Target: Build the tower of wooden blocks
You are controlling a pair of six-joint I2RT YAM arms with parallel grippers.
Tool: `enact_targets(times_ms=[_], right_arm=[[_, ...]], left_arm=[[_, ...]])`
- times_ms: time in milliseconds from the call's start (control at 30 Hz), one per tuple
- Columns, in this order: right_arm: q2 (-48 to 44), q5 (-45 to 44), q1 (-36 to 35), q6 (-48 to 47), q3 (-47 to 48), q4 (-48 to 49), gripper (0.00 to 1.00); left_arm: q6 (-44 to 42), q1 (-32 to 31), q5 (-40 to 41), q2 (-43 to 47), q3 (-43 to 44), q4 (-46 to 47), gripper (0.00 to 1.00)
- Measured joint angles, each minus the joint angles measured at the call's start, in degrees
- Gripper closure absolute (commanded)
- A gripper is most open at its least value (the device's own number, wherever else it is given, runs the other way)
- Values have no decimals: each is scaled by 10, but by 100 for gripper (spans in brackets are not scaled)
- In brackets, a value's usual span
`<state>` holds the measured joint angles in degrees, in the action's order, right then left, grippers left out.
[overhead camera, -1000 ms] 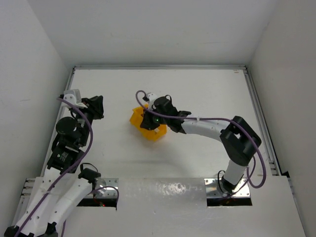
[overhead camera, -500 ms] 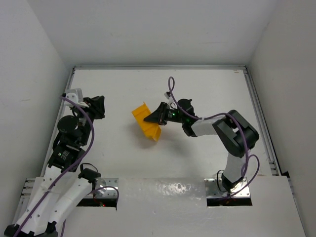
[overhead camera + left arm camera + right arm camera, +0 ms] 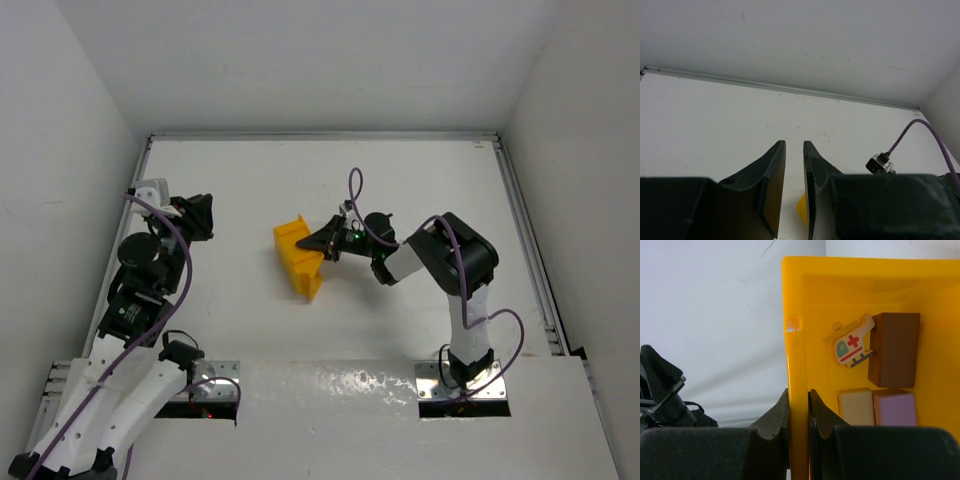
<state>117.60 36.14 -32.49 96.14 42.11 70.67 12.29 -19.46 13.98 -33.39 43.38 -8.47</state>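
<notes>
Right arm – elbow folded, forearm reaching left toward centre. Right gripper clenched on side wall of yellow bin, one finger inside, one outside. Wood blocks – dark brown block, pale tan block – lie inside bin, close together. Left arm near left wall, wrist raised. Left gripper fingers narrowly parted, nothing between.
</notes>
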Motion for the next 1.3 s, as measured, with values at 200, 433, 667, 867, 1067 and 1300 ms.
enact_targets(times_ms=[200,433,667,867,1067,1300], right_arm=[[15,6,10,-14,21,4,100],[17,-14,18,-31,23,7,100],[-20,-43,17,-40,-4,12,100],[-18,-63,7,-29,-18,5,100],[-19,-89,-12,-3,2,1,100],[14,-120,-25,39,37,5,100]], left_arm=[[0,0,-1,-2,0,0,82],[0,0,-1,-3,0,-2,83],[0,0,-12,-14,0,-1,84],[0,0,-22,-24,0,-1,84],[2,0,-26,-26,0,-4,84],[2,0,-29,-30,0,-4,83]])
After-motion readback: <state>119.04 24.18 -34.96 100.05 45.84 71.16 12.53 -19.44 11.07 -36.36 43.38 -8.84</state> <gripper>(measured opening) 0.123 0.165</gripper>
